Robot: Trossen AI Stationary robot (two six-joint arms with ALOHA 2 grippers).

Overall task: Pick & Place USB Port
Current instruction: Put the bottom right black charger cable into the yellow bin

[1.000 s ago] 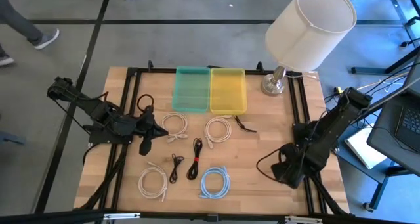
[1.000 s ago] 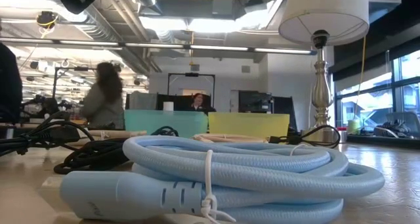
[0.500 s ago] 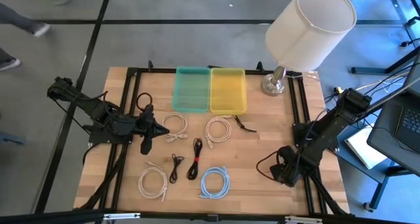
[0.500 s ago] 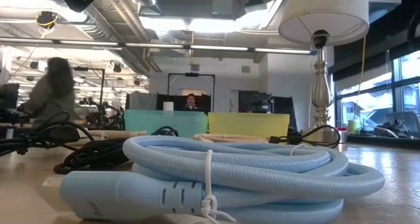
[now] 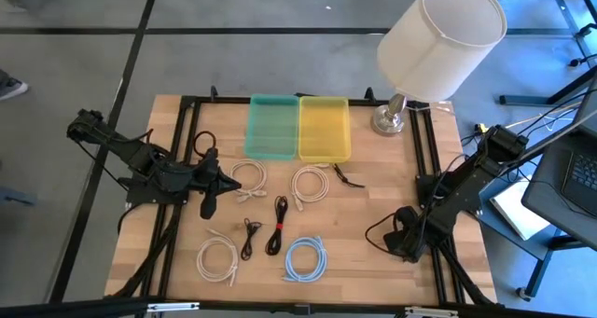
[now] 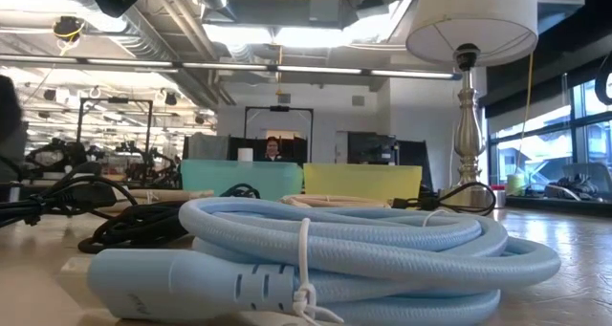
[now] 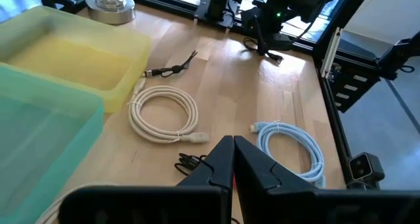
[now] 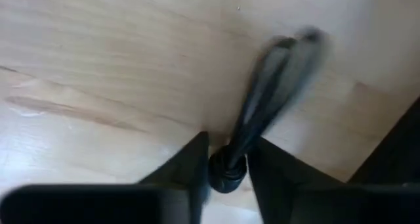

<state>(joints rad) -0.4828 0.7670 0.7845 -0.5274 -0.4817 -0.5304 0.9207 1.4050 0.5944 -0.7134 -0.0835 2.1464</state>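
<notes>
Right tool (image 8: 226,159) low on tabletop (image 5: 373,215), clamped on black cable (image 8: 269,86). Left tool (image 7: 232,159) closed, empty, beside white cable (image 5: 248,180).

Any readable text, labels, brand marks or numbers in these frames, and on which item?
None can be read.
The light blue cable plug shows only moulded ridges, no lettering.
The teal bin, yellow bin and lamp shade are plain.
The monitors in the room behind are too small to read.
</notes>
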